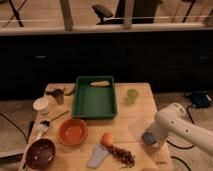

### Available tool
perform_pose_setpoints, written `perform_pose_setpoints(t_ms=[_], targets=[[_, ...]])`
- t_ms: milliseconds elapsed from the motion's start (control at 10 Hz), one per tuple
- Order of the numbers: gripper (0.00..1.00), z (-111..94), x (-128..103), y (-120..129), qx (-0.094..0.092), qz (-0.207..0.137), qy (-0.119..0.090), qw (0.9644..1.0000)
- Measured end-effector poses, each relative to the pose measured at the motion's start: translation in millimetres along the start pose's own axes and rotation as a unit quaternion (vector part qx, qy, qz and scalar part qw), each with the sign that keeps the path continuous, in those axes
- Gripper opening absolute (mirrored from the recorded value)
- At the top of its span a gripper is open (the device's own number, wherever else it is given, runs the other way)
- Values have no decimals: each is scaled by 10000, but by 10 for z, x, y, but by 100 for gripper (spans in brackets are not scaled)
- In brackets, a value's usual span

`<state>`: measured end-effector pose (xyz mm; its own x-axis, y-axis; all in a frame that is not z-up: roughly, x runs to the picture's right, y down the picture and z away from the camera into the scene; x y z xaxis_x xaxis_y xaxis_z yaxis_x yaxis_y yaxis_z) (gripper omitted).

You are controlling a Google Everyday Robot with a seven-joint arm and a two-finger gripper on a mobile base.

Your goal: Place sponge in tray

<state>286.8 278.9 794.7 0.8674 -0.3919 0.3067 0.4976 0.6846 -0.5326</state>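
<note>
The sponge is a small blue-grey block on the wooden table, near its right front edge. My gripper is at the end of the white arm, which comes in from the right. It sits right at the sponge and partly covers it. The deep-green tray stands at the back middle of the table, well to the left of the gripper. A yellow piece lies at the tray's far end.
A green cup stands right of the tray. An orange bowl, an orange fruit, dark grapes and a pale flat scraper lie at the front. A dark bowl, white cup and metal cup are on the left.
</note>
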Motion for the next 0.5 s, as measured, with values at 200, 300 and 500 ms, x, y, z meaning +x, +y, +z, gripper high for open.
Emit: perform_pose_setpoints(t_ms=[200, 300, 500], targets=[[16, 10, 42, -5, -2, 19, 17, 10000], [5, 0, 63, 3, -1, 20, 40, 10000], [0, -51, 81, 17, 23, 9, 59, 10000]])
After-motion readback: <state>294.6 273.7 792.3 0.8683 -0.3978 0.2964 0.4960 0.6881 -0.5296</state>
